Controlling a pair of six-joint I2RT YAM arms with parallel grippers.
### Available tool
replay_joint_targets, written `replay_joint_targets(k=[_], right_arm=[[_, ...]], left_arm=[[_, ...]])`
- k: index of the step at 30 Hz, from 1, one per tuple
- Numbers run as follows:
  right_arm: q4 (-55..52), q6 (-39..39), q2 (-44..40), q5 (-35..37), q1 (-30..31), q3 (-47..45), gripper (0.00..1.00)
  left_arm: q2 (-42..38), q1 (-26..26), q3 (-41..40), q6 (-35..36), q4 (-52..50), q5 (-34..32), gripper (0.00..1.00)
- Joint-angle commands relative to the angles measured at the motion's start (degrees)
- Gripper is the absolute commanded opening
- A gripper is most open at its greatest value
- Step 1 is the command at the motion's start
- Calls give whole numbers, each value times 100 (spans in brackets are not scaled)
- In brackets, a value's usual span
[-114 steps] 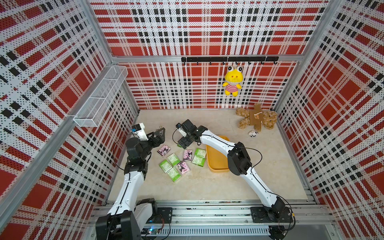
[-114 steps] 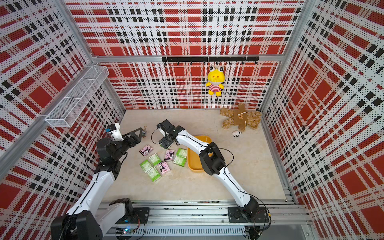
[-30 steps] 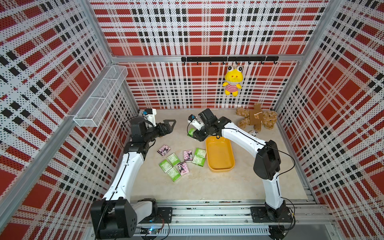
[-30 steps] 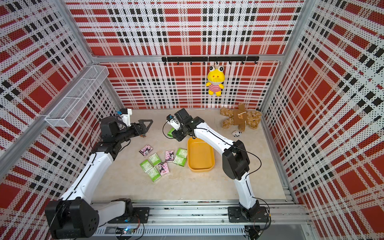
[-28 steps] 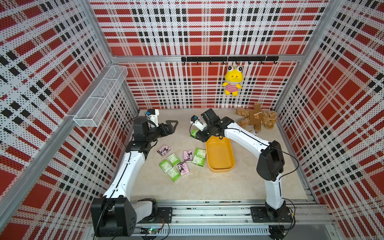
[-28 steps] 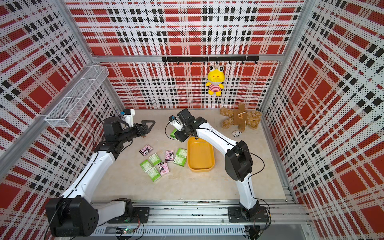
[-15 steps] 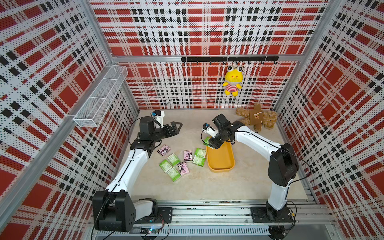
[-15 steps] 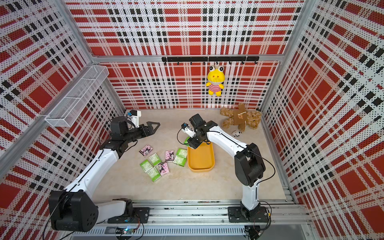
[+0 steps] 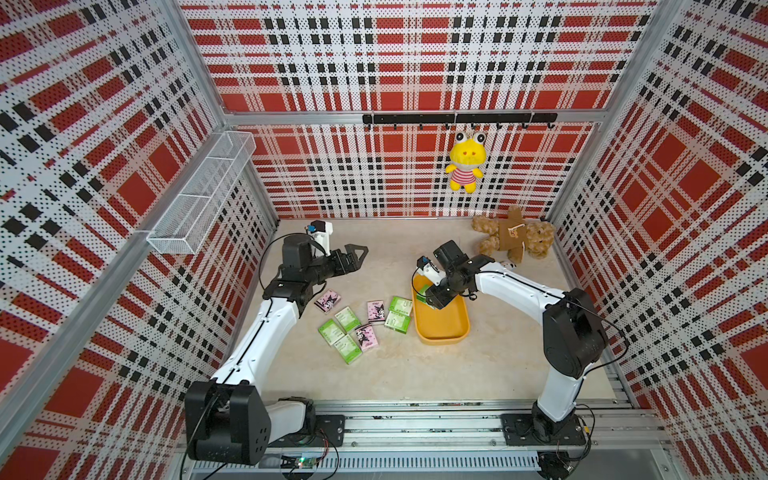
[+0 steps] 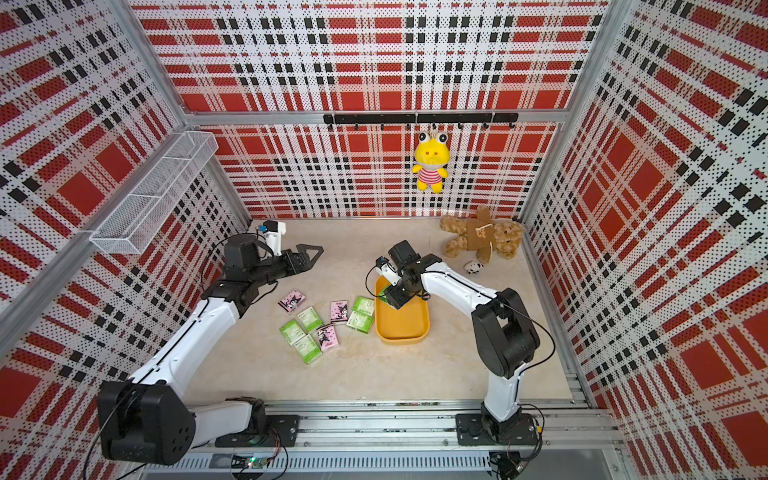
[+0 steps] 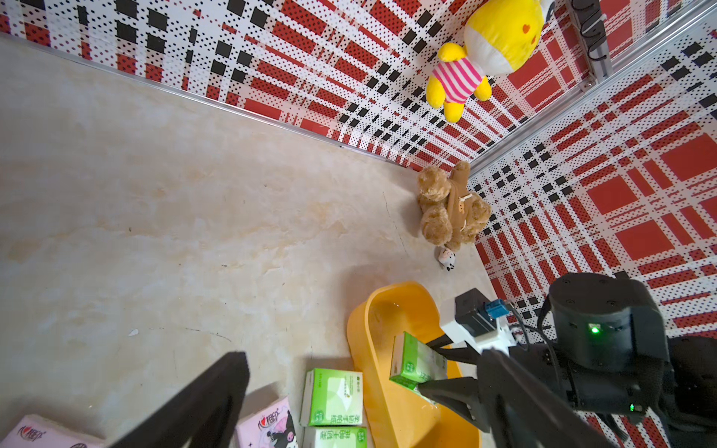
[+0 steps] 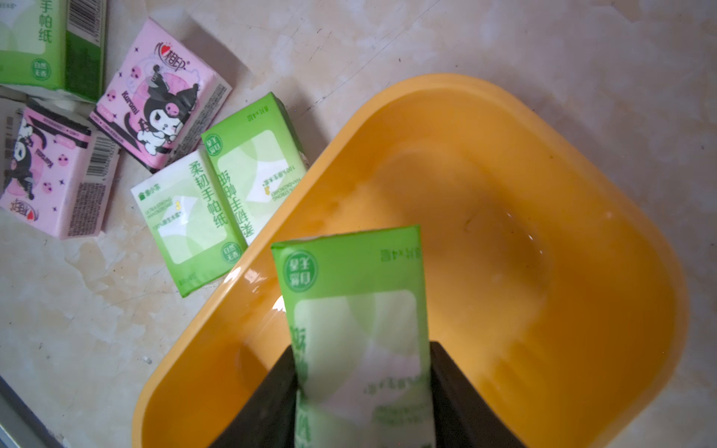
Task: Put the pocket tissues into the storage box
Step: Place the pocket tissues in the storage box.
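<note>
The yellow-orange storage box point(image 9: 442, 338) point(image 10: 401, 338) point(image 12: 582, 194) lies mid-table with nothing on its floor. My right gripper point(image 9: 432, 297) point(image 10: 392, 299) point(image 12: 361, 372) hangs over its far end, shut on a green-and-white pocket tissue pack point(image 9: 424, 291) point(image 11: 417, 360) point(image 12: 349, 302) held on edge just above the box floor. Several more pocket tissues, green point(image 9: 398, 321) point(image 12: 217, 201) and pink point(image 9: 376, 311) point(image 12: 163, 97), lie flat left of the box. My left gripper point(image 9: 357, 253) point(image 10: 311, 251) point(image 11: 362, 358) is raised at the back left, open and holding nothing.
A brown teddy bear point(image 9: 513, 239) lies in the back right corner with a small white charm point(image 10: 473, 267) beside it. A yellow plush point(image 9: 465, 162) hangs on the back wall. A white wire basket point(image 9: 203, 195) is fixed to the left wall.
My right gripper has picked up the green pack from behind the loose packs and carried it rightwards over the box's far end. My left arm has swung towards the back middle, its gripper still open.
</note>
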Motion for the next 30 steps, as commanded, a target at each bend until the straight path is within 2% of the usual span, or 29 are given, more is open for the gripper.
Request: replay_joint_targets(k=[1, 15, 30], right_arm=[[258, 135, 241, 115, -12, 69, 54], [-195, -341, 984, 275, -156, 917, 56], [-500, -891, 1445, 209, -231, 1224, 60]], left_arm=[[-46, -38, -12, 52, 126, -79, 100], [-82, -34, -28, 52, 126, -9, 100], [-100, -1, 50, 176, -80, 8, 100]])
